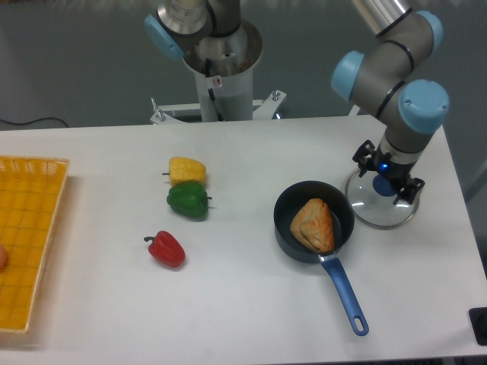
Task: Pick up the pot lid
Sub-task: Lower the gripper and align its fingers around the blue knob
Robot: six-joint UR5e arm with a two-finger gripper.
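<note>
My gripper (389,178) is over the pot lid at the right of the table, its two fingers spread apart on either side of the knob. The clear round glass lid (379,215) lies flat on the table, just right of the pan. Its blue knob (384,185) shows between the fingers, with no finger clearly touching it. The gripper and arm cover the lid's upper part, and the exact fingertip height above the glass cannot be told.
A black pan (285,228) with a brown bread-like piece (313,226) inside has its blue handle (346,297) pointing toward the front right. Further left lie a yellow pepper (187,170), a green pepper (189,200) and a red pepper (167,250). An orange crate (30,228) stands at the far left.
</note>
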